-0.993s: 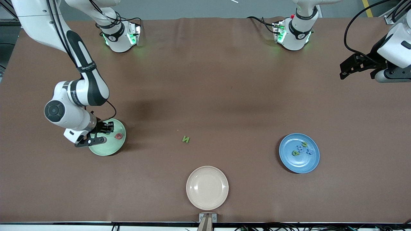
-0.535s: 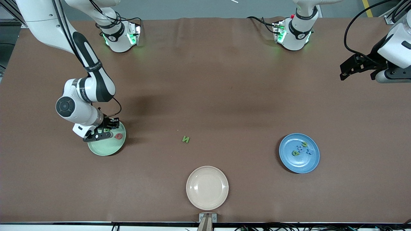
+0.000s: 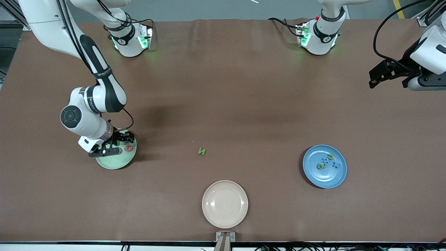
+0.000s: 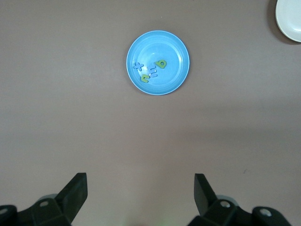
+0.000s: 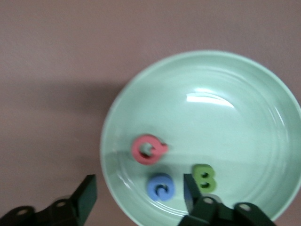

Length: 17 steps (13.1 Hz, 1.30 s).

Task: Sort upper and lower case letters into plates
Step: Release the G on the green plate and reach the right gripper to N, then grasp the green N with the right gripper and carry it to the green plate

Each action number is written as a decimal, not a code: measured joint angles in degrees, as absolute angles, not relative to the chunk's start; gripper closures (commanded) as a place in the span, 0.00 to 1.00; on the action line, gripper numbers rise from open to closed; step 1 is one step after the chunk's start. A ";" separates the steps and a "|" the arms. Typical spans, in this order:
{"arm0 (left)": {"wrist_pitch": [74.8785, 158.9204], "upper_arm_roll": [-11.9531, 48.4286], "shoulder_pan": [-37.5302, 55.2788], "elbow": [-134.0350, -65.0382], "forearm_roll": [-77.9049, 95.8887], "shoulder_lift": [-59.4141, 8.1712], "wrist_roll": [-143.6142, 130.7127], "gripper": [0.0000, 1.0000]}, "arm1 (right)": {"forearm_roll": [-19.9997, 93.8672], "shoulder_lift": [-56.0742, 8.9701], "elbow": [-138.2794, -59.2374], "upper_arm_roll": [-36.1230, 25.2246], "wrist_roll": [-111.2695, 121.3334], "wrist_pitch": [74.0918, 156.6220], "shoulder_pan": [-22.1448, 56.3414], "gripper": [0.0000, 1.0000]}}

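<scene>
Scene: a brown table seen from above, both robot bases along the top of the frame.
Right gripper (image 3: pixel 116 144): at the middle left of the frame, low over the pale mint green round plate (image 3: pixel 115 163). Its black fingers stand apart with nothing between them, probably because a letter has been let go into the plate.
Mint plate contents: the right wrist view shows a small red foam letter (image 5: pixel 148 149), a blue round letter (image 5: pixel 161 186) and a green letter shaped like a B (image 5: pixel 204 177), lying close together, apart from the fingers.
Left gripper (image 3: pixel 388 74): at the upper right edge, waiting high over bare table, fingers wide apart and empty.
Medium blue round plate (image 3: pixel 324 166): at the lower right, holding a cluster of green and blue letters (image 3: pixel 327 162), apparently the other case.
Loose green letter (image 3: pixel 201 151): on the table near the centre, between the two plates, not yet sorted.
Cream-beige round plate (image 3: pixel 225 204): at the lower centre, empty, seemingly not part of the sorting.
</scene>
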State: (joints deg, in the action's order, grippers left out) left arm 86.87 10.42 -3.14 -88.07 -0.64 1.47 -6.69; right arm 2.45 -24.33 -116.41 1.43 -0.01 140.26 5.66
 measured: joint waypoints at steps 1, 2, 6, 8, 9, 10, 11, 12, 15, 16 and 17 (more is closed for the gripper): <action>86.93 10.43 -3.11 -88.12 -0.64 1.47 -6.69 0.00 | 2.52 -24.32 -115.29 1.65 -4.70 140.20 7.59 0.00; 86.99 10.43 -3.08 -88.15 -0.64 1.47 -6.69 0.00 | 2.56 -24.33 -114.08 1.76 -10.45 140.18 10.28 0.00; 87.10 10.45 -2.99 -88.16 -0.64 1.47 -6.69 0.00 | 2.62 -27.28 -107.55 1.96 -33.66 139.96 22.53 0.00; 87.14 10.45 -2.97 -88.17 -0.64 1.47 -6.69 0.00 | 2.56 -31.73 -102.90 1.89 -44.10 139.99 27.64 0.00; 87.16 10.44 -2.98 -88.17 -0.64 1.47 -6.69 0.00 | 2.48 -34.31 -100.26 1.76 -48.84 140.03 29.86 0.00; 87.18 10.45 -2.97 -88.17 -0.64 1.47 -6.69 0.00 | 2.08 -36.96 -97.45 1.57 -53.05 140.10 31.74 0.00; 87.19 10.44 -2.98 -88.17 -0.64 1.47 -6.69 0.00 | 1.25 -39.48 -94.58 1.21 -56.48 140.13 33.21 0.00; 87.19 10.44 -2.98 -88.17 -0.64 1.47 -6.69 0.00 | -0.26 -41.52 -92.21 0.94 -58.83 140.13 34.01 0.00; 87.20 10.44 -2.98 -88.17 -0.64 1.47 -6.69 0.00 | -4.12 -45.37 -88.17 0.27 -60.78 140.14 34.23 0.00; 87.22 10.42 -2.99 -88.17 -0.64 1.47 -6.69 0.00 | -4.79 -46.03 -87.76 0.09 -60.90 140.24 34.23 0.01; 87.25 10.41 -3.00 -88.17 -0.64 1.47 -6.69 0.00 | -5.14 -46.49 -87.48 0.00 -61.15 140.35 34.23 0.03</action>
